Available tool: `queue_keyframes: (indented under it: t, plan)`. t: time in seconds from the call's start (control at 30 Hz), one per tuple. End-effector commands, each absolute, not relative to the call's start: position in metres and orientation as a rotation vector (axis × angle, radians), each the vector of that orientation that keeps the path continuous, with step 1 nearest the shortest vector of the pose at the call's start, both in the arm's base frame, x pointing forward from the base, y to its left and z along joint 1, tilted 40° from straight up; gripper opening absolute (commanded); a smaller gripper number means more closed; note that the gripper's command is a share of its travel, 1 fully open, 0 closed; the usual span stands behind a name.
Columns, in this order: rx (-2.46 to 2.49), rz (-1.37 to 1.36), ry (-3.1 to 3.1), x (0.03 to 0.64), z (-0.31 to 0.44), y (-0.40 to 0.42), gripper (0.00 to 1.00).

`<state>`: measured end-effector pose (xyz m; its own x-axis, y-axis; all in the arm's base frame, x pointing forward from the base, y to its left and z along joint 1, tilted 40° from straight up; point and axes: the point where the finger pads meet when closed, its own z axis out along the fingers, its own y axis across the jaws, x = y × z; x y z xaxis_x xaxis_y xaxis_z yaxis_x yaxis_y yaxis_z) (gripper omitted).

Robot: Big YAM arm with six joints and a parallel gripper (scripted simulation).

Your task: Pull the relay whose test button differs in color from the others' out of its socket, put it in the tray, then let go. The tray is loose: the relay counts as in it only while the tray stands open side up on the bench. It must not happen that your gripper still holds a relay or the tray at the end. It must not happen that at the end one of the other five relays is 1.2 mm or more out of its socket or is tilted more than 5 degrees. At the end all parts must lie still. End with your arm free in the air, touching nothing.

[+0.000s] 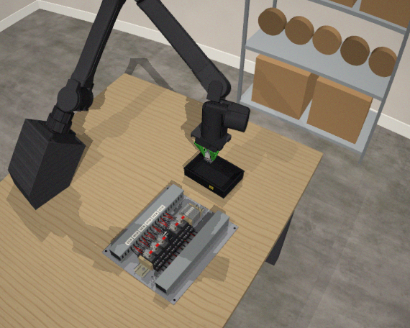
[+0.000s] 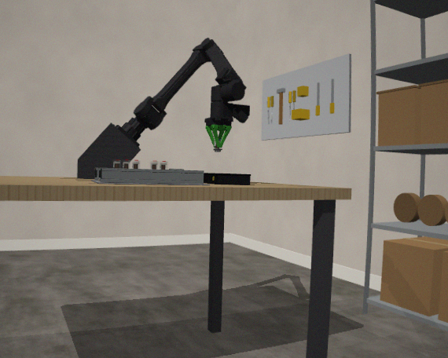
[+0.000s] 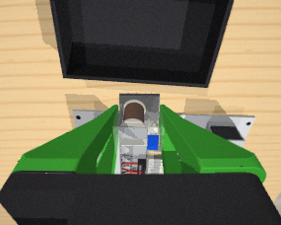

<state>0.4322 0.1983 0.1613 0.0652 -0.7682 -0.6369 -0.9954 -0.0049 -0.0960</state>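
The gripper point(image 3: 140, 135) is clamping the blue-buttoned relay point(image 3: 139, 129), hanging well above the tray point(image 1: 234, 180), near its panel-side rim. Letting go here is risking the relay striking that wall point(image 3: 138, 79), bouncing out or tipping the loose tray. Dropping from this height is inviting a tumble.

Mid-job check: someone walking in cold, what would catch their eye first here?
The green gripper hanging high over the black tray, shut on a relay with a blue test button. Next, the grey panel nearer the bench's front edge, its remaining relays showing red buttons and one socket in the middle of the row standing vacant.
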Motion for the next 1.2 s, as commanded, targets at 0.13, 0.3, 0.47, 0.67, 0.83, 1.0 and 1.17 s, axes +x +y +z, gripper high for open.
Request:
queue_keyframes:
  t: [0.13, 0.3, 0.47, 0.67, 0.83, 1.0, 1.17]
  plan:
    - [-1.776, 0.521, 1.749, 0.442, 0.205, 0.210, 0.00]
    - [-1.778, 0.524, 1.745, 0.440, 0.213, 0.220, 0.00]
    - [-1.773, 0.521, 1.749, 0.440, 0.215, 0.221, 0.00]
    - [-1.758, 0.520, 1.766, 0.443, 0.215, 0.216, 0.00]
    - [-1.753, 0.519, 1.771, 0.444, 0.215, 0.214, 0.00]
    - [-1.752, 0.518, 1.771, 0.445, 0.215, 0.213, 0.00]
    - [-1.754, 0.518, 1.769, 0.445, 0.215, 0.214, 0.00]
